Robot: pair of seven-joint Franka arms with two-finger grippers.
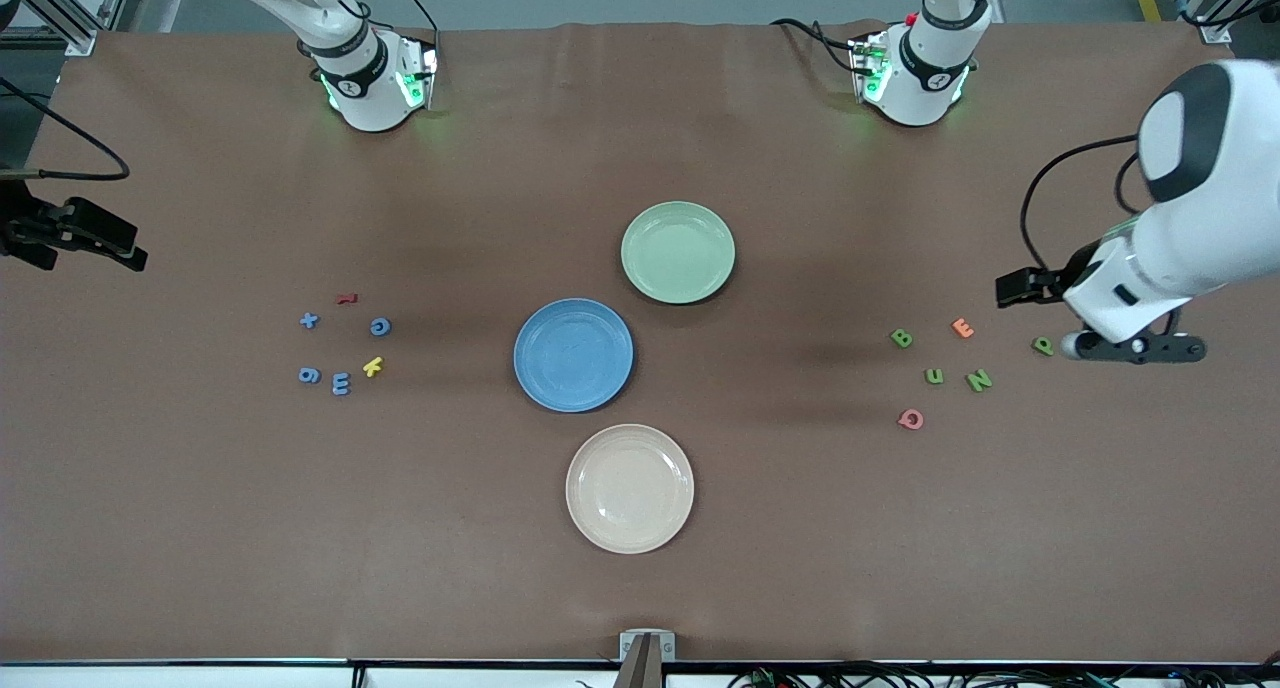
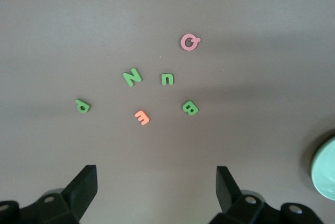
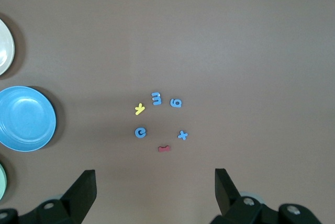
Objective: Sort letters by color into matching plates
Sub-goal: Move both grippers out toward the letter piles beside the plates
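Nearest the camera sits the cream plate [image 1: 629, 488], empty and no part of the sort. Next up, the blue plate [image 1: 573, 354], round, shallow and glossy, also empty, and farther still the pale green plate [image 1: 678, 252], bare as well.

The letters lie flat in two loose clusters on the brown tabletop [image 1: 200, 528]. Toward the right arm's end are the blue letters [image 1: 340, 383], mixed with a yellow piece [image 1: 372, 366] and a small red piece [image 1: 345, 298]. Toward the left arm's end are the green letters [image 1: 978, 379], with a pink Q [image 1: 910, 419] nearest the camera and an orange E [image 1: 962, 328] among them.

These look like light, chunky foam or plastic shapes, stiff enough to pinch but small and low. A grip across a straight stroke looks safest; curved edges could squirt out.

The left gripper [image 2: 157, 182] hangs over the green cluster, jaws spread wide and empty. The right gripper [image 3: 155, 182] hovers over the blue cluster, jaws likewise apart, holding nothing. No letter is in a plate yet.
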